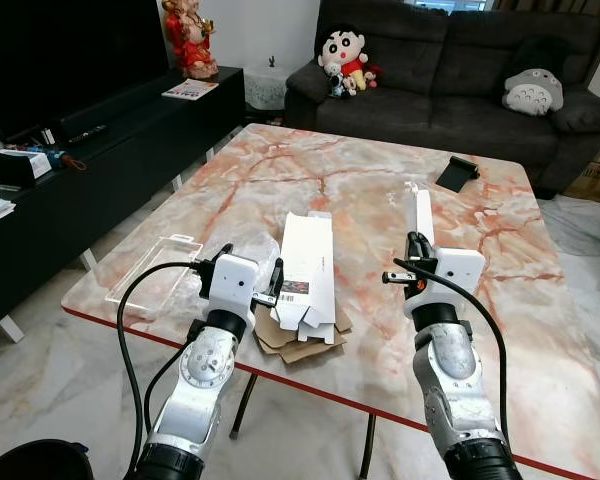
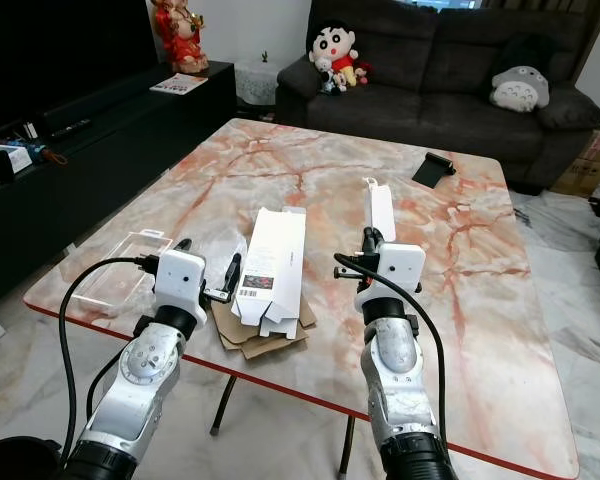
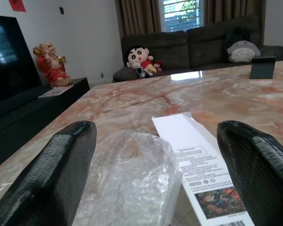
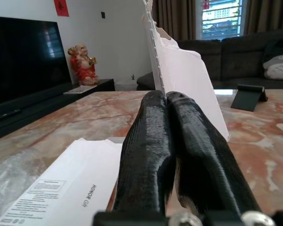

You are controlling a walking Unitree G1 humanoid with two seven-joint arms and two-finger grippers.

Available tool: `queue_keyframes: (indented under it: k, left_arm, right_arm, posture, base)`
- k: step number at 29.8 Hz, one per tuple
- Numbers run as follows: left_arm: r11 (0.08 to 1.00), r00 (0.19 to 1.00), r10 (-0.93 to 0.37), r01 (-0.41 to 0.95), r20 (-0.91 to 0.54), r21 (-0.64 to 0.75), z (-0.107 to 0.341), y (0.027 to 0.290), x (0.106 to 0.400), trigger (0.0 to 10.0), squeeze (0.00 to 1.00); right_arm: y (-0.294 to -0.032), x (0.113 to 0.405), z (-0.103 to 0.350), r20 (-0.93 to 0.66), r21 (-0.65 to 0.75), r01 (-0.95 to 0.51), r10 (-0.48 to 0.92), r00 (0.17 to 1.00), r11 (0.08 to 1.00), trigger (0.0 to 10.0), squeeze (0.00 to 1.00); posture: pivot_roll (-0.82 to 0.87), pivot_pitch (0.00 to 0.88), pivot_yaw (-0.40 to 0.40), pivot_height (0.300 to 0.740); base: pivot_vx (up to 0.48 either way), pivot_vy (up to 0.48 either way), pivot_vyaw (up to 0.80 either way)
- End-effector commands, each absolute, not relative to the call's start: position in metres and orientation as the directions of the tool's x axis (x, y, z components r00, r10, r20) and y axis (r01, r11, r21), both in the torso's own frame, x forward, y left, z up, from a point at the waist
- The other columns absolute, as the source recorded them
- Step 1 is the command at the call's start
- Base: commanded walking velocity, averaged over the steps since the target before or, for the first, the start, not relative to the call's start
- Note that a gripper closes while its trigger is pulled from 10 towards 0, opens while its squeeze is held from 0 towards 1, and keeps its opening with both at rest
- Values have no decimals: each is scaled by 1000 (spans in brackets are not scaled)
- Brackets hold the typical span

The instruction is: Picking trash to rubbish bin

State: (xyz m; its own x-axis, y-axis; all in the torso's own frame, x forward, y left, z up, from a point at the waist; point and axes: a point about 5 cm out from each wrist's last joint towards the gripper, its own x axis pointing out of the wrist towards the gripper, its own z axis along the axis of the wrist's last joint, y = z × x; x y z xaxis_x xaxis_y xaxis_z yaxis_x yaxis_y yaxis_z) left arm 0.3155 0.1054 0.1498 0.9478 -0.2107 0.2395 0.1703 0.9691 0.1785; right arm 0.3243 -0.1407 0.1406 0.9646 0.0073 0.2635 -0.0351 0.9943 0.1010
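I counted five pieces of trash on the square orange-veined marble table [image 1: 500,230]. One thin white card packaging strip [image 1: 423,213] stood up on edge, pinched in my right gripper [image 1: 417,243], whose two black fingers [image 4: 155,141] were closed flat together on its lower end above the table's near middle. One flattened white carton with printed labels [image 1: 307,266] lay just to the left of that, its near end resting on one crumpled brown cardboard piece [image 1: 292,338] at the table's front edge. One crinkled clear plastic bag [image 3: 129,174] lay beside the carton, between the wide-spread fingers [image 3: 52,179] of my left gripper [image 1: 248,272], which hovered low over it, fully open and holding nothing. One clear plastic tray [image 1: 152,272] sat at the table's front left corner, near my left wrist.

Farther off, one small black stand [image 1: 458,172] rested on the far right part of the table. Behind the table was one dark grey sofa [image 1: 430,90] carrying one cartoon boy doll [image 1: 341,55] and one grey round-eared plush [image 1: 533,92]. Along the left ran one black low cabinet [image 1: 100,150] with one red and gold figurine [image 1: 188,35] on its far end.
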Motion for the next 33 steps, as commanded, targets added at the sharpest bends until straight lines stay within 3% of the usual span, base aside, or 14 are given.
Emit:
queue_keyframes:
  k: [1, 33]
  left_arm:
    - [969, 950, -207, 167, 232, 180, 149, 104, 317, 10000, 0]
    - [982, 952, -146, 105, 268, 158, 156, 115, 321, 10000, 0]
  right_arm:
    - [-142, 323, 145, 281, 116, -39, 4, 960, 992, 10000, 0]
    - [-146, 321, 141, 254, 124, -40, 7, 967, 991, 10000, 0]
  posture:
    - [155, 22, -26, 740]
    - [151, 18, -23, 740]
  base:
    - [0, 0, 0]
    - [0, 0, 0]
